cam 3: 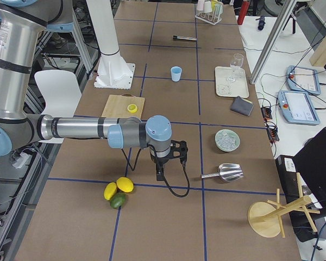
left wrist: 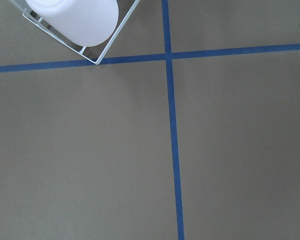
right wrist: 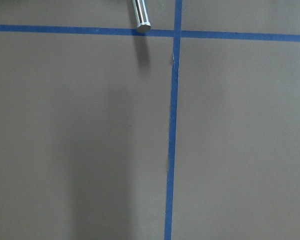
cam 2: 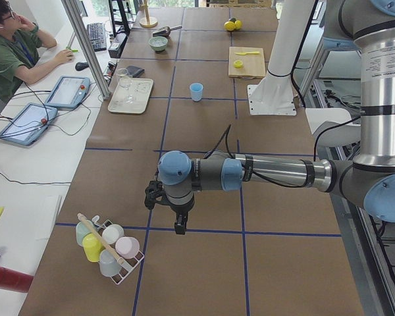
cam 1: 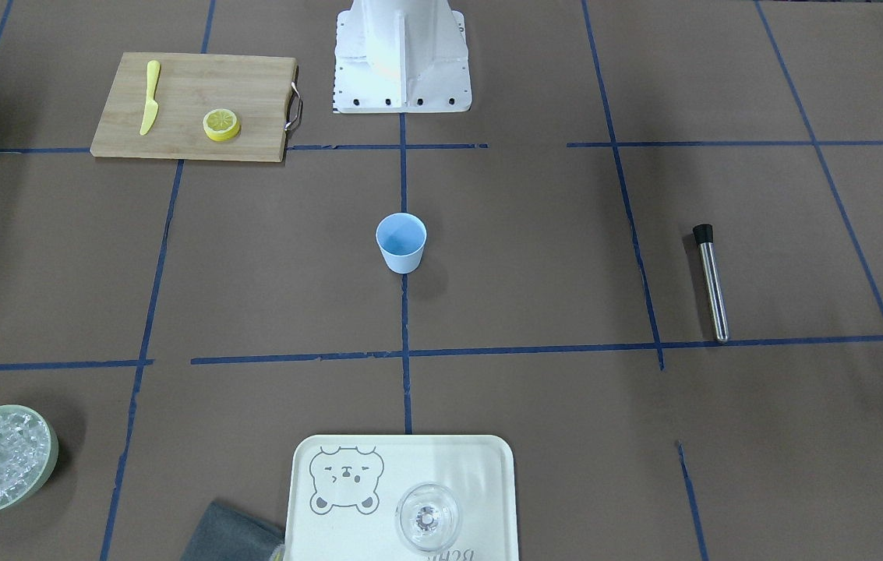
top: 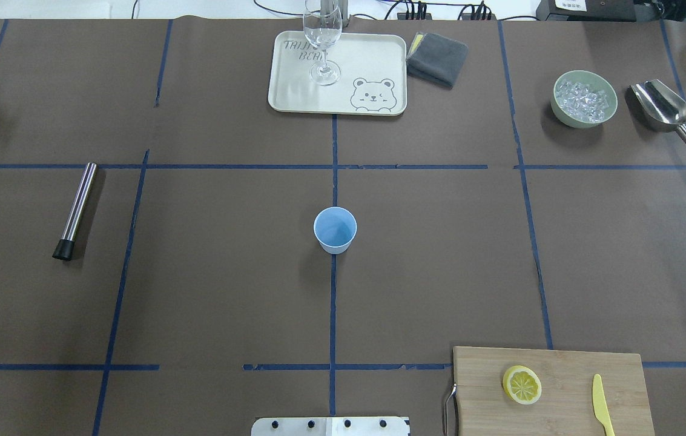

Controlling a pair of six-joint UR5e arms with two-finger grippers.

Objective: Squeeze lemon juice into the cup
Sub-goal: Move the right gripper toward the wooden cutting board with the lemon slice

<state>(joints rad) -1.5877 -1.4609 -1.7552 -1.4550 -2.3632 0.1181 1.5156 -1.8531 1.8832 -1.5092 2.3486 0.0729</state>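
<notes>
As things lie from my base outward

Nearest, the lemon (top: 522, 384) lies flat on the cutting board (top: 560, 412), apart from the yellow knife (top: 602, 406). Farther out, the cup (top: 335, 229) stands upright at mid-table. My left gripper (cam 2: 180, 227) and right gripper (cam 3: 160, 175) hang over the table's ends; whether their jaws stand wide or narrow I cannot tell

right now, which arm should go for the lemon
Right. The lemon lies on the cutting board on the robot's right side, nearer the right arm; the left arm hangs at the table's far left end.
</notes>
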